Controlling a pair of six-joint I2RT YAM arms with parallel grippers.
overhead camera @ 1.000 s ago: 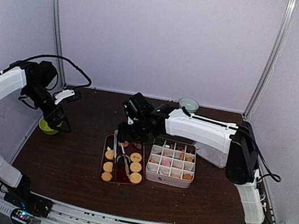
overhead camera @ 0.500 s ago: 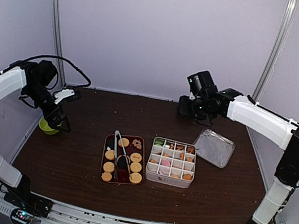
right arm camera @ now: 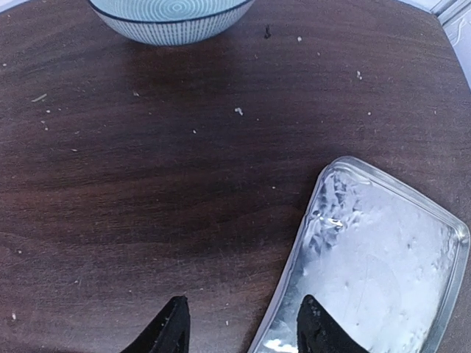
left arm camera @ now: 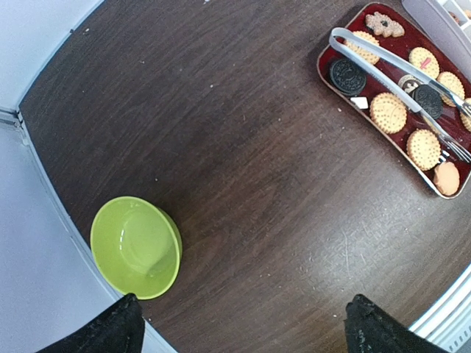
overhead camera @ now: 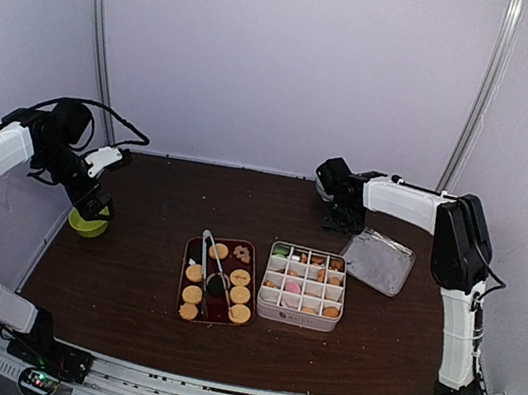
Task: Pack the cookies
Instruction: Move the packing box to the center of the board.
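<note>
The left gripper hangs over the left side of the brown table. Its two black fingers are spread wide apart, and nothing is between them. Just below it, near the table's left edge, sits a green bowl. The bowl looks bare inside.

In the middle of the table lies a red tray. Some of the cookies are on it. Most are round and golden, two are dark, and one brown one at the far end has a bumpy shape. Metal tongs lie across the tray, on top of the cookies.

Just right of the tray stands a white box split into many small squares. More cookies sit in these squares, orange ones, a pink one and a green one at the far left corner. From above they are too small to count well.

Right of the box, a silver tray lies flat on the table.

The right gripper hangs by the silver tray's far corner. Its fingers are apart and hold nothing. One finger is over the silver tray's edge, but I cannot tell if it touches. Behind it, at the back of the table, stands a blue bowl with thin stripes.
</note>
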